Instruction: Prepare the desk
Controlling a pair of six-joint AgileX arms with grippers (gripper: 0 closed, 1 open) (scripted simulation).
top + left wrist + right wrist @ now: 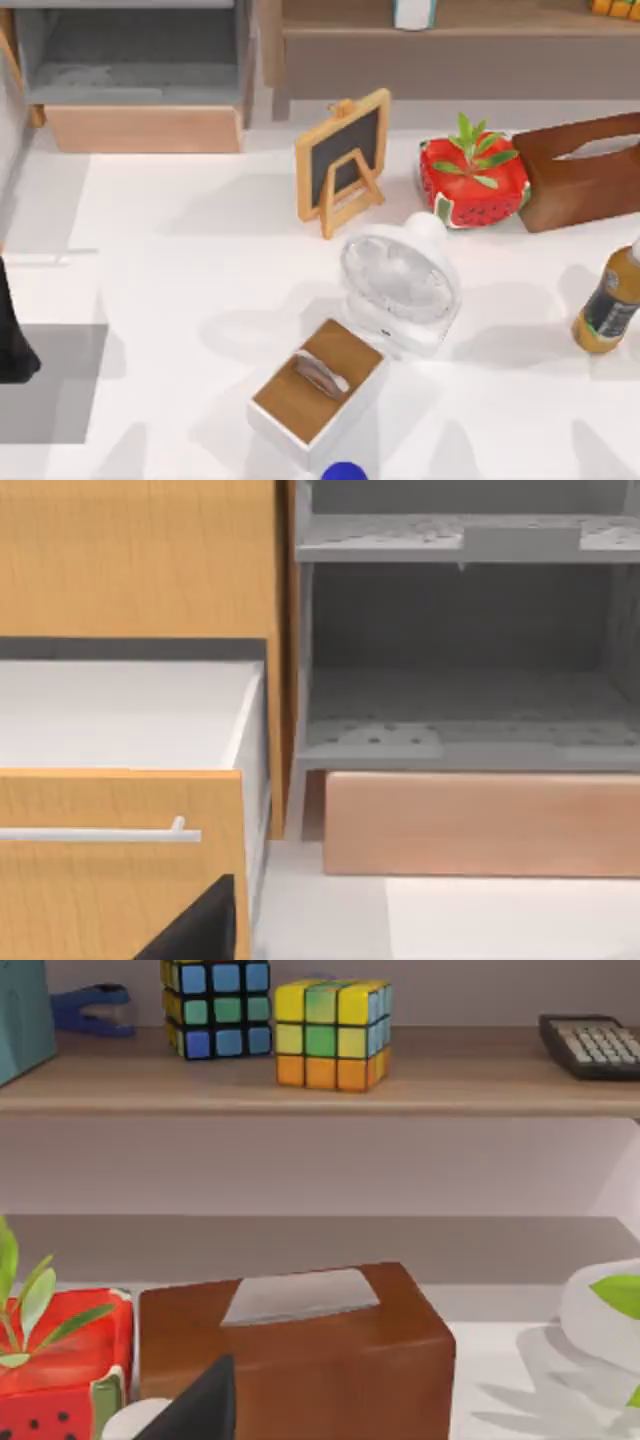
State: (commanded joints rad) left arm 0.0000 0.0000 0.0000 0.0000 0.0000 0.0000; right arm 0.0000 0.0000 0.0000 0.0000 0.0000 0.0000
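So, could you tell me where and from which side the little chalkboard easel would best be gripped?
The chalkboard easel stands upright on the desk, leaning back on its wooden frame. I would probably grip the thin top edge of that frame, by the small knob, coming down from above with the fingers across the board's thickness. The watermelon-patterned planter stands to its right, so a sideways approach looks tighter.

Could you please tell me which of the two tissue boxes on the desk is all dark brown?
The dark brown tissue box at the desk's right edge, beside the watermelon planter; the other tissue box, near the front, has white sides.
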